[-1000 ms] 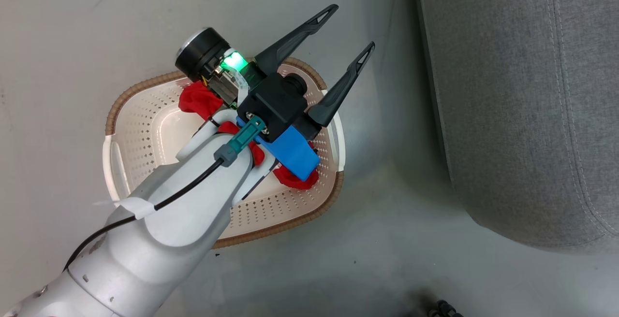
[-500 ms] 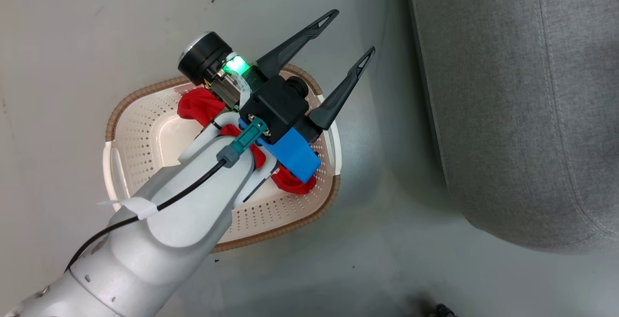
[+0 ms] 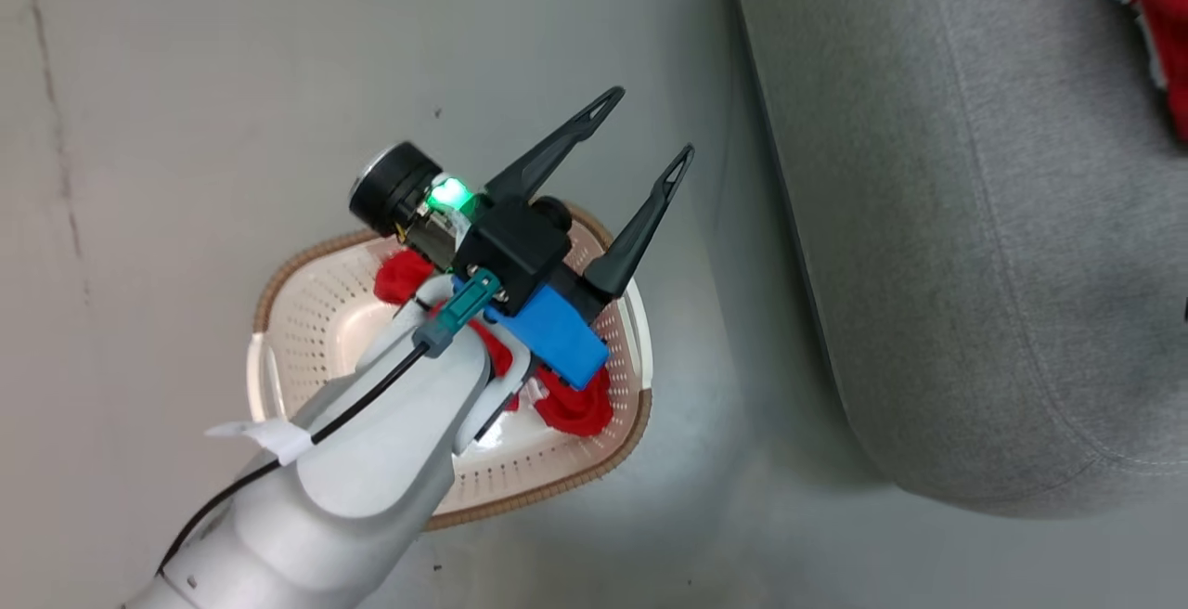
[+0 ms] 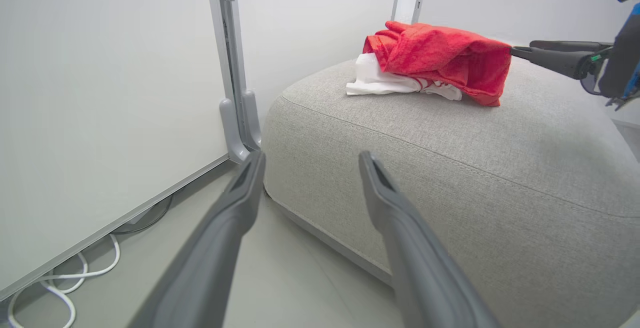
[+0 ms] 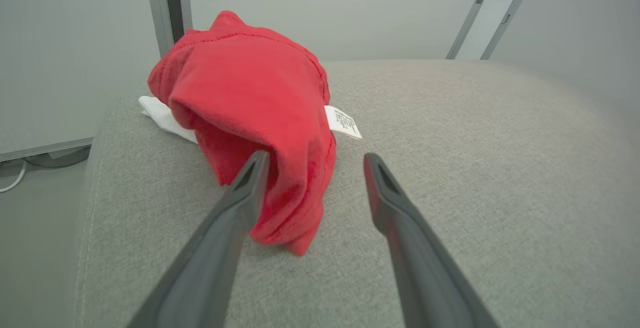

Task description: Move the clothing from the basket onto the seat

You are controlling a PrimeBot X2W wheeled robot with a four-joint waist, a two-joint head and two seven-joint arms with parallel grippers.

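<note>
Fingers (image 3: 557,140) of the left gripper (image 3: 650,123) are spread wide and hold nothing. In the head view they point up and to the right, past the far rim of the basket (image 3: 302,330). The pale forearm (image 3: 371,470) rises from the lower left and crosses above the basket, hiding much of its inside. The left wrist view looks along the same spread fingers, level toward the rounded front corner of the seat (image 3: 928,219).

The right gripper (image 5: 316,160) is likewise spread and empty, held low above the seat top. One of its fingers lies in front of the lower fold of a red garment (image 5: 250,88); whether it touches the cloth cannot be told.

This red garment rests on the seat in a humped, folded heap. White trim (image 5: 162,115) shows beneath its far side, and a small printed label (image 5: 343,122) sticks out beside it. In the left wrist view the heap sits on the far part of the seat top, with the right gripper at its edge.

A second red garment (image 3: 575,409) lies crumpled inside the basket. It shows as red folds on either side of the left wrist, and the arm covers the middle. The basket stands upright on the grey floor (image 3: 186,126), near the seat but apart from it.
</note>
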